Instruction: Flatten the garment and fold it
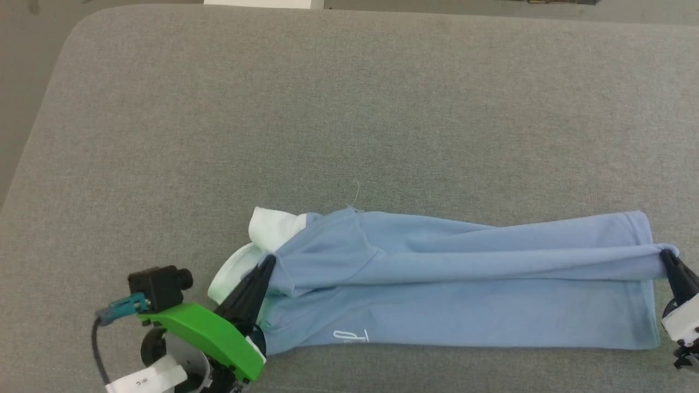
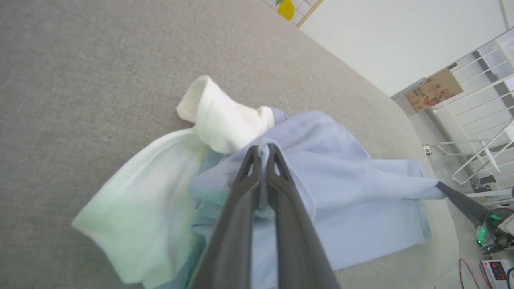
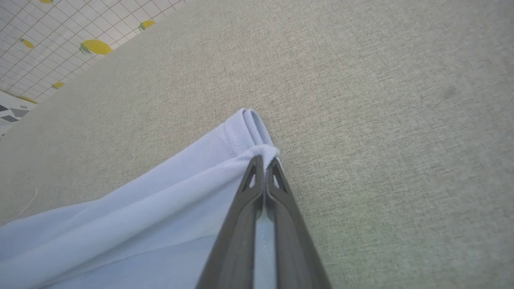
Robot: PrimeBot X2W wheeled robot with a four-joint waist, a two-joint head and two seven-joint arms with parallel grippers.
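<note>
the left gripper (image 1: pixel 268 263) is pinched shut on the garment (image 1: pixel 448 305) at its collar end. its two dark fingers meet on blue knit just beside the white collar (image 1: pixel 273 228). in the left wrist view the tips bite a raised fold of blue cloth, and the collar and pale lining spill out to one side. the right gripper (image 1: pixel 667 255) is likewise closed on the garment, gripping a small bunched bit of the hem at the far right end. its wrist view shows the stitched hem edge curling just past the tips.

the garment lies lengthways along the near side of the grey fabric-covered table (image 1: pixel 349 109), stretched between the two grippers with the collar to the robot's left and the hem to its right. the held layer is drawn into a long taut ridge from one grip to the other. the layer beneath lies flat on the table, with the small white logo (image 1: pixel 349 337) close to the near edge.

this looks like the lengthwise fold, or the tensioning just ahead of it: the cloth is held at both ends and pulled straight, but the held layer is not yet laid down. the next move probably calls for both arms to travel together at matching pace, so the ridge stays taut and parallel. then they should lower it squarely onto the flat layer before either gripper lets go. uneven pull would likely skew the hem or drag the collar out of line.
</note>
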